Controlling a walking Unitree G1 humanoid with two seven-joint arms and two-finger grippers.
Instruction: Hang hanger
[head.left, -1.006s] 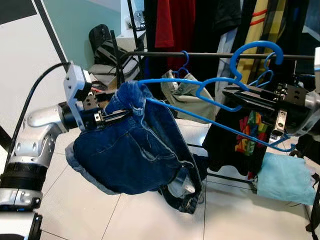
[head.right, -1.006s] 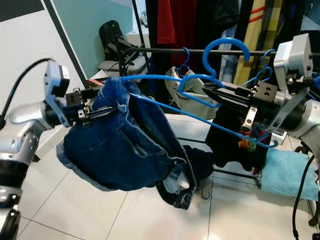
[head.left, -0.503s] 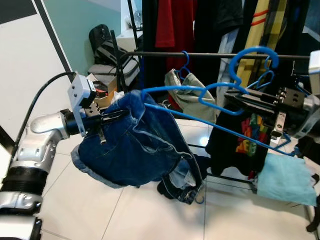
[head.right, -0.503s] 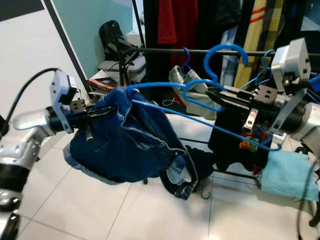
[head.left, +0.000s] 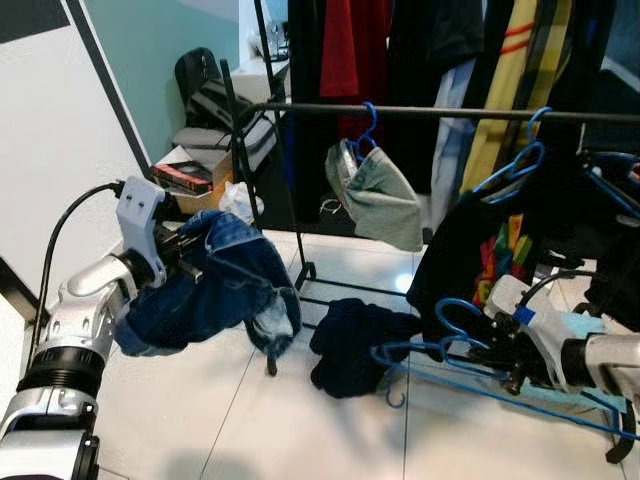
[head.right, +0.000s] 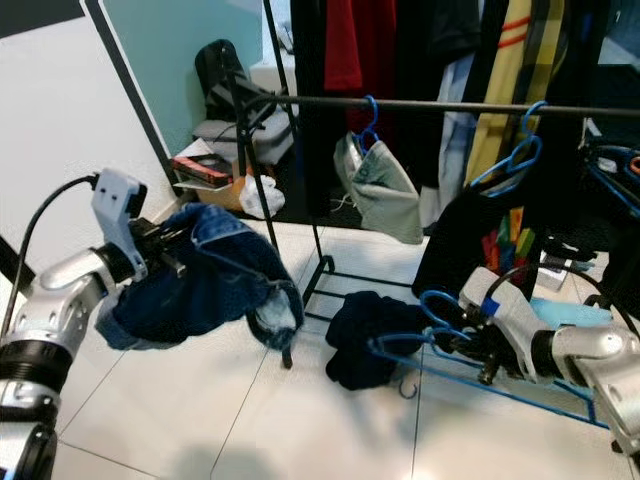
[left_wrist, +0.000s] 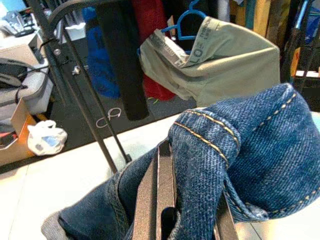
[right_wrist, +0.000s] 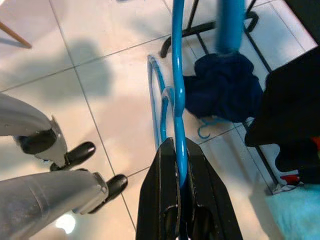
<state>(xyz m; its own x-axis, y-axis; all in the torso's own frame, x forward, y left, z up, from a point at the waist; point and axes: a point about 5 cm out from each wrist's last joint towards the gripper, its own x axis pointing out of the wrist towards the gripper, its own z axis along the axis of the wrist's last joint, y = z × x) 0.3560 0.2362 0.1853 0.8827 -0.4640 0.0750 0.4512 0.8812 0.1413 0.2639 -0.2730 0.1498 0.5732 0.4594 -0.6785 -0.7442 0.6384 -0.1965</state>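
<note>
The hanger (head.left: 470, 350) — thin blue wire, bare — is pinched low by the right gripper (head.left: 505, 362); the left gripper (head.left: 190, 262) clamps the jeans (head.left: 215, 295).

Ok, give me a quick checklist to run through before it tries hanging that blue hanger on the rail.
1. Right tool shut on blue hanger: ok.
2. Left tool shut on denim shorts: ok.
3. Shorts on the hanger: not ok, they hang apart from it.
4. Hanger up at the black rail: not ok, it is low near the floor.
5. Free rail beside the grey-green garment: ok.
</note>
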